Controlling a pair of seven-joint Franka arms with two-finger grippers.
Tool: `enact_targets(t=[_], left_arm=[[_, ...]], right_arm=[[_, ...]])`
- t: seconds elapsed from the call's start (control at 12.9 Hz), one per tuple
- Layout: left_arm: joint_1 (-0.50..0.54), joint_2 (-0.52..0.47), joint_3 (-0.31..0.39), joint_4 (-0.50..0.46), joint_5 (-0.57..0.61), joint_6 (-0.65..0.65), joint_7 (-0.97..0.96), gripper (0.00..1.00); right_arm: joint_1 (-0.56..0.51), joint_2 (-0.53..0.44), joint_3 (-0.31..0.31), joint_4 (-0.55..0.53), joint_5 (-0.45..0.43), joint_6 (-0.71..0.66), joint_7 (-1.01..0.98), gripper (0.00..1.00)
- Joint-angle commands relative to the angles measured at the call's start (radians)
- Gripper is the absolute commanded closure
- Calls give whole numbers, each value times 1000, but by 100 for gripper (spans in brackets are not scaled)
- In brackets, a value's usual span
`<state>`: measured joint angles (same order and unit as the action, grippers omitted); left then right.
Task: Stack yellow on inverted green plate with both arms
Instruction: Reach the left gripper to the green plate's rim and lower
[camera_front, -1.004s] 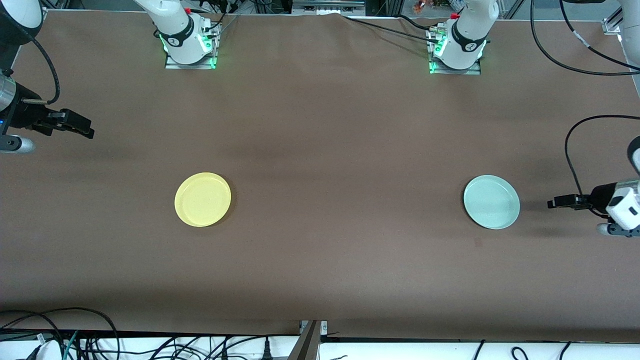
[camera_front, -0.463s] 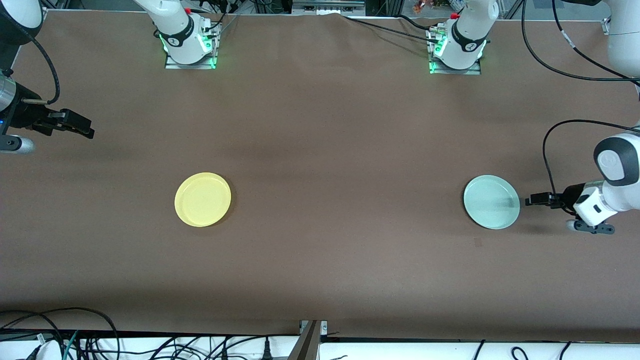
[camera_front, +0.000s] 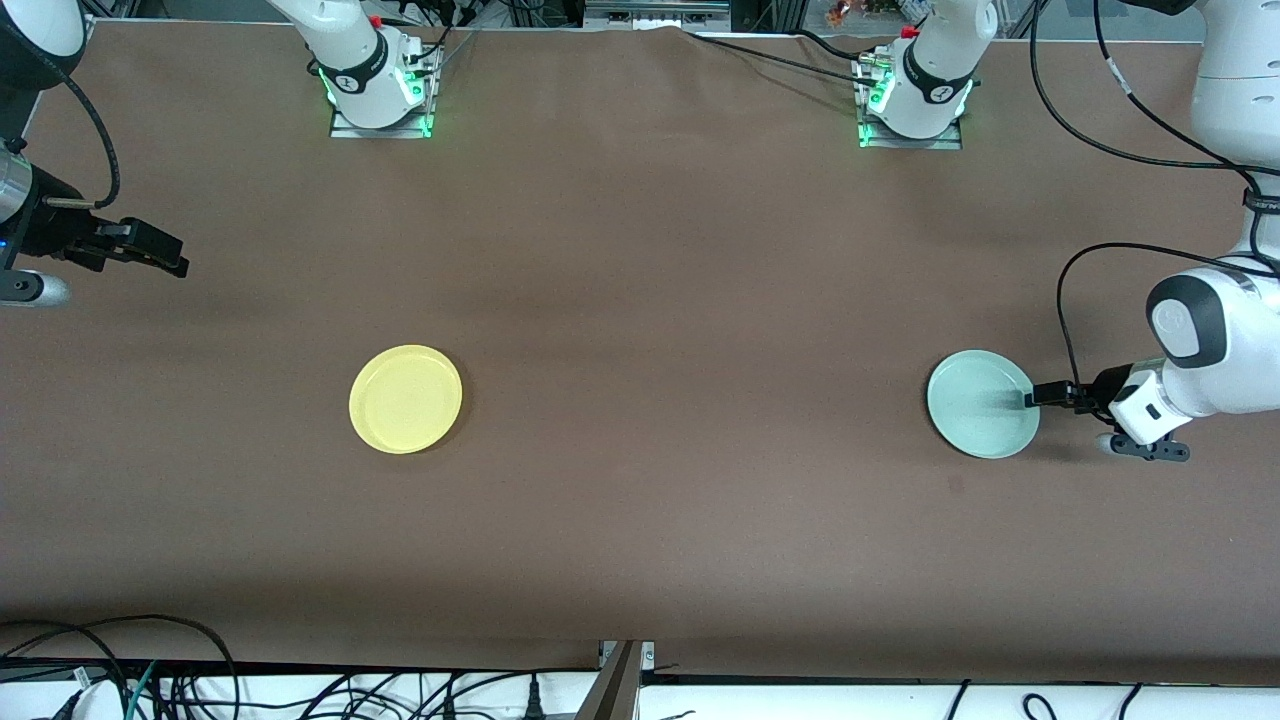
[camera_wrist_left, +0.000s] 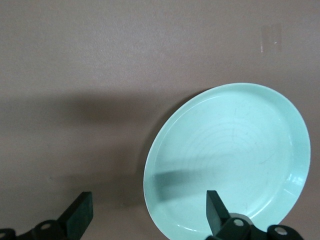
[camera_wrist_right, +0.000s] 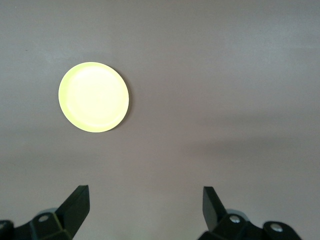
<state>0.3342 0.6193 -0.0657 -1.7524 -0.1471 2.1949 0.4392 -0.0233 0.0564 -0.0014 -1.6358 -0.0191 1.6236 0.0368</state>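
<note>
Right, both plates sit rim-up on the brown table (camera_front: 640, 300), well apart, about level with each other in the front view. Yellow plate (camera_front: 405, 399) lies toward the right arm's end, nothing touching it. Green plate (camera_front: 983, 403) lies toward the left arm's end, not inverted, hollow side up. Left gripper (camera_front: 1032, 397) is low at the green plate's 3 o'clock edge in the front view, fingers spread wide; the left wrist view shows one fingertip (camera_wrist_left: 214, 210) over the plate's rim and the other out over bare table, nothing clamped. Right gripper (camera_front: 178, 264) waits up in the air over the table at the yellow plate's 10 o'clock, well apart from it, fingers (camera_wrist_right: 77, 204) spread, empty
</note>
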Motion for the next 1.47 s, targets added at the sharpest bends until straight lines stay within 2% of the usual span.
enact_targets(t=[0.0, 0.31, 0.39, 0.54, 0.62, 0.77, 1.0, 1.08, 1.39], left_arm=[[-3, -39, 3, -65, -11, 26, 12, 0], [-3, -36, 3, -110, -11, 88, 9, 0], [-3, -36, 1, -110, -11, 88, 3, 9], [-7, -36, 1, -110, -11, 86, -20, 39], [-12, -35, 1, -110, -11, 86, -28, 49], [-12, -36, 1, -110, -11, 86, -28, 65], [-12, -38, 1, -111, -11, 80, -28, 95], [-12, -36, 1, -110, -11, 80, -27, 100], [-12, -41, 1, -108, -11, 78, -27, 100]], right_arm=[[3, 5, -2, 17, 10, -16, -9, 0], [3, 5, -2, 14, 10, -16, -9, 0], [3, 5, -2, 14, 10, -16, -9, 0], [3, 5, -2, 14, 10, -17, -11, 0], [3, 5, -3, 14, 10, -17, -11, 0], [3, 5, -2, 14, 18, -17, -11, 0], [3, 5, -2, 13, 18, -19, -11, 0], [3, 5, -2, 14, 18, -19, -9, 0], [3, 5, -3, 14, 18, -19, -9, 0]])
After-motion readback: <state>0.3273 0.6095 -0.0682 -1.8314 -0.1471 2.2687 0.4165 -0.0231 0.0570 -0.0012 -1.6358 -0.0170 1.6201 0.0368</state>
